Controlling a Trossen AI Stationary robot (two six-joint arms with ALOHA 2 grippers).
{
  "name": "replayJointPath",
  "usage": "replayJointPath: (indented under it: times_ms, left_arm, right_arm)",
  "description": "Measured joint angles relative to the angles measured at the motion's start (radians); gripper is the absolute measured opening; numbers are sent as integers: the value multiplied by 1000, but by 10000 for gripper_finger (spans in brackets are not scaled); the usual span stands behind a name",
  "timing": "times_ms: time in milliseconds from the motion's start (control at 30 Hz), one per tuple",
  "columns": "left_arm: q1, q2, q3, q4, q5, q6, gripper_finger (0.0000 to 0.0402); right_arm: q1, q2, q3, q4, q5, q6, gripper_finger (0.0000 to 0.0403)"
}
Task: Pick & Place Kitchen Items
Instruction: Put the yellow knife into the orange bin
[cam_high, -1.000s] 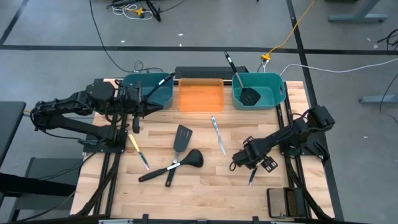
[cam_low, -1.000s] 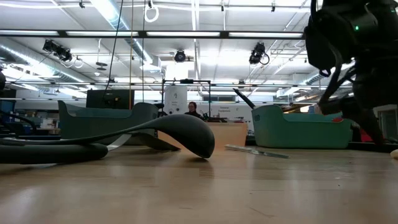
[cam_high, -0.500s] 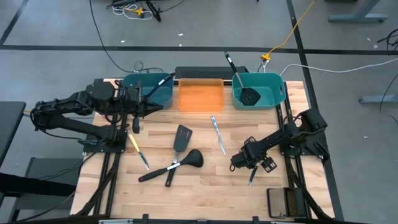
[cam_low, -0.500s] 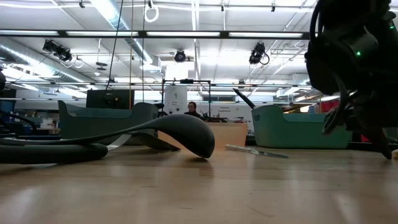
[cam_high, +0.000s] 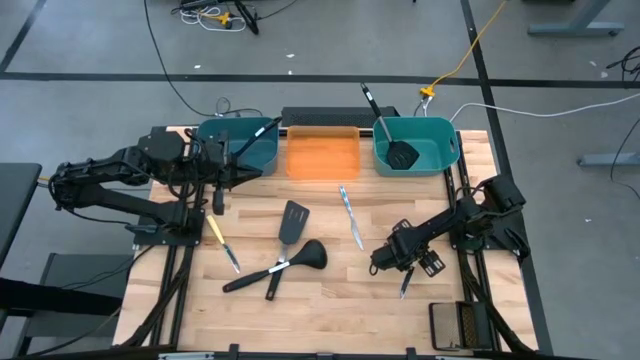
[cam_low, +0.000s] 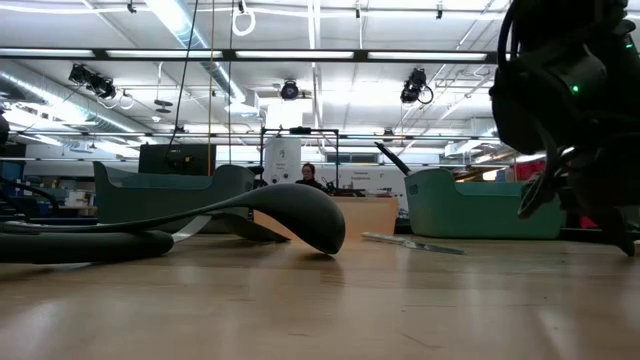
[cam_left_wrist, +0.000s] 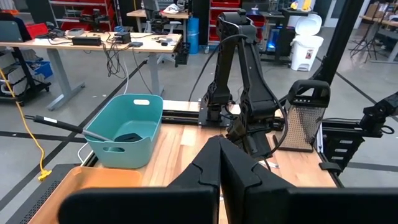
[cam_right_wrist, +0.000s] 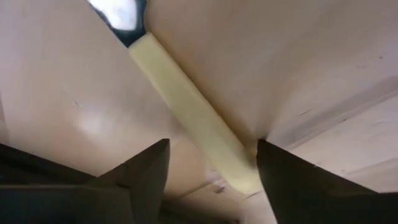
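My right gripper (cam_high: 396, 266) points steeply down at the near right of the table, open over a yellow-handled knife (cam_high: 404, 287). In the right wrist view the yellow handle (cam_right_wrist: 186, 106) runs slantwise between the two fingers of that gripper (cam_right_wrist: 211, 158). My left gripper (cam_left_wrist: 221, 158) is shut on nothing, raised beside the left teal bin (cam_high: 238, 143). On the table lie a black spatula (cam_high: 291, 222), a black ladle (cam_high: 310, 256), a silver knife (cam_high: 351, 216) and a second yellow-handled knife (cam_high: 222, 243). Another black spatula (cam_high: 400, 155) lies in the right teal bin (cam_high: 448, 150). My right gripper has a finger on each side of the knife handle near its free end (cam_right_wrist: 239, 174), coming from above, across the handle. The knife lies flat on the table. One finger (cam_right_wrist: 280, 174) stands right beside the handle's end; whether it touches, I cannot tell.
An orange bin (cam_high: 322, 155) stands between the two teal bins at the far edge. A black utensil handle (cam_high: 262, 130) sticks out of the left teal bin. Bare wood lies between the silver knife and my right gripper. A black grid-like thing (cam_high: 455, 322) sits at the near right corner.
My right gripper has tipped down a little over the yellow-handled knife early in the second and has kept still since. The knife has not moved.
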Motion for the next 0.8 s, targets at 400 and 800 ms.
replayJointPath:
  times_ms: [400,800]
  left_arm:
    - [0,-25,0,-6,-1,-1,2]
    - [0,-60,-1,0,-4,-5,2]
  right_arm:
    - [0,0,0,2,-7,-1,150]
    - [0,0,0,2,-16,-5,94]
